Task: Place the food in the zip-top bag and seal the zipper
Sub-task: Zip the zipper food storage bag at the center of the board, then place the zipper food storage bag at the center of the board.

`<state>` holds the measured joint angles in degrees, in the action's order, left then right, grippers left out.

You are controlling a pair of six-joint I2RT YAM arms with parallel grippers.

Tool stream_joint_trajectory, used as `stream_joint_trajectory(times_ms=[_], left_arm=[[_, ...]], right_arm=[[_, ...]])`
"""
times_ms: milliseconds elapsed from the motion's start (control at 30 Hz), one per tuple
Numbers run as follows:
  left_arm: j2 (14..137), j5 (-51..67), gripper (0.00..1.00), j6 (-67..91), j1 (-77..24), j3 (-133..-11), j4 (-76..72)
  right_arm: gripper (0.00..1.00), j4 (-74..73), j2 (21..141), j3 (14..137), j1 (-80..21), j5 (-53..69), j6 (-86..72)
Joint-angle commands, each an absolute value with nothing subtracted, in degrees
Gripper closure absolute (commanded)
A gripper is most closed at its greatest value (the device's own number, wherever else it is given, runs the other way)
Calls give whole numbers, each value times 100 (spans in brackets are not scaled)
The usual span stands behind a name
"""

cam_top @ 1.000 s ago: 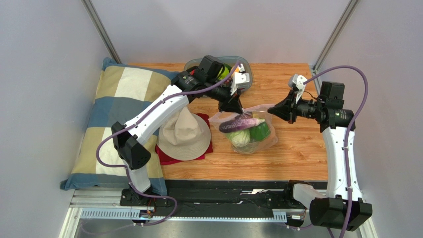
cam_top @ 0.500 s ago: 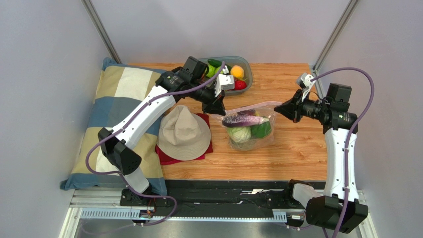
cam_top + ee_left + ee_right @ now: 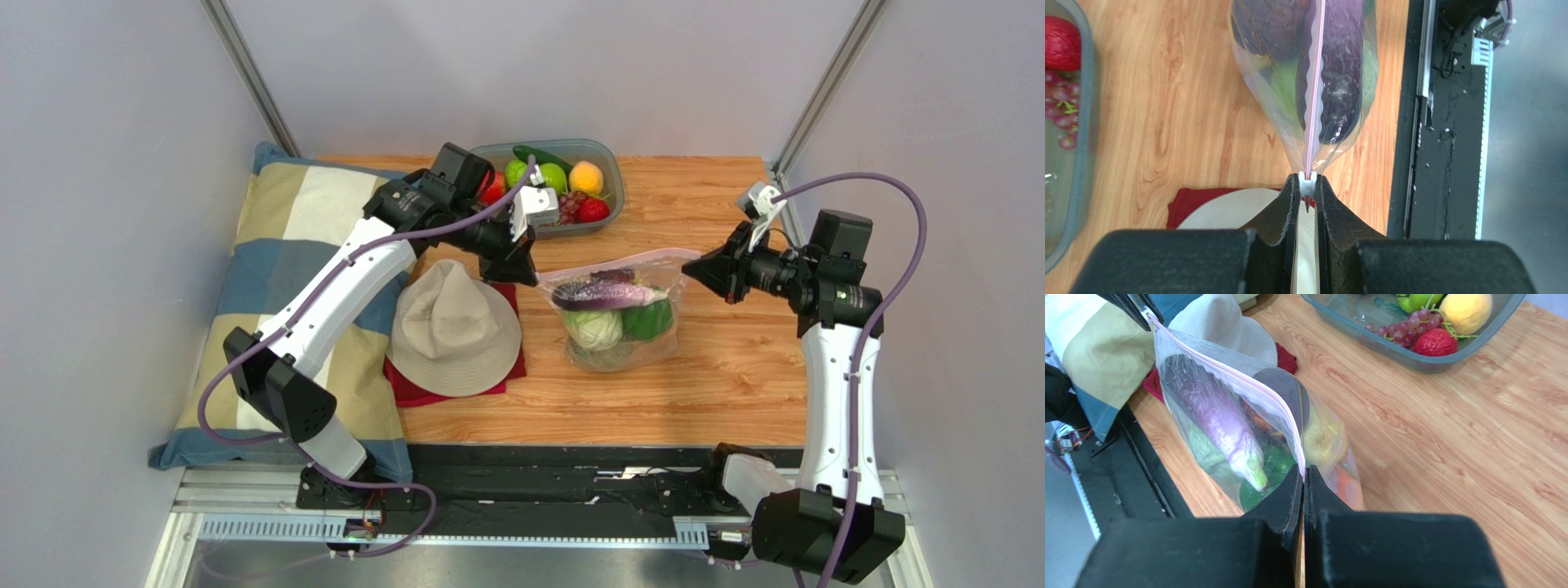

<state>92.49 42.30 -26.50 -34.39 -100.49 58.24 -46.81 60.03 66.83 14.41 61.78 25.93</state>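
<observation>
Zip-top bag (image 3: 613, 306) sits mid-table from above, stuffed with food (image 3: 595, 331), stretched between left gripper (image 3: 528, 276) and right gripper (image 3: 689, 266). Left wrist: jaws clamped on the zipper (image 3: 1313, 92) end, strip looks sealed, hard to be sure. Right wrist: jaws pinching the other corner.

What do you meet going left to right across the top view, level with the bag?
pillow → hat → left gripper → bag → right gripper. The bowl is left out: it sits farther back, spanning above both hat and bag.
</observation>
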Motion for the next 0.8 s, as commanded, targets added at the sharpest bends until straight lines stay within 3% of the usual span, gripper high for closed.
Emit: stream_joint_trajectory(times_ms=[0,167,367,467,600,767], left_arm=[[9210,4131,100,-2303,-3331,-10300,5396],[9607,4342,100,-2373,-3103,-10951,5967],[9746,4596,100,-1750,-3067,-10915,4828],[10273,4413,100,-1512,-3059,-11661,4737],[10740,4166,100,-1923,-3041,-12751,4966],[10547,4061,100,-2312,-3032,-12150,4765]], right_arm=[[100,-3509,5994,6636,1547,5907,2154],[100,-3498,6319,7022,1626,5739,2074],[100,-2876,6398,6751,1652,5792,1637],[100,-2120,6756,7029,1626,5722,1302],[100,-2310,7188,7776,1626,5774,1475],[100,-2776,7067,7235,1451,6082,2143]])
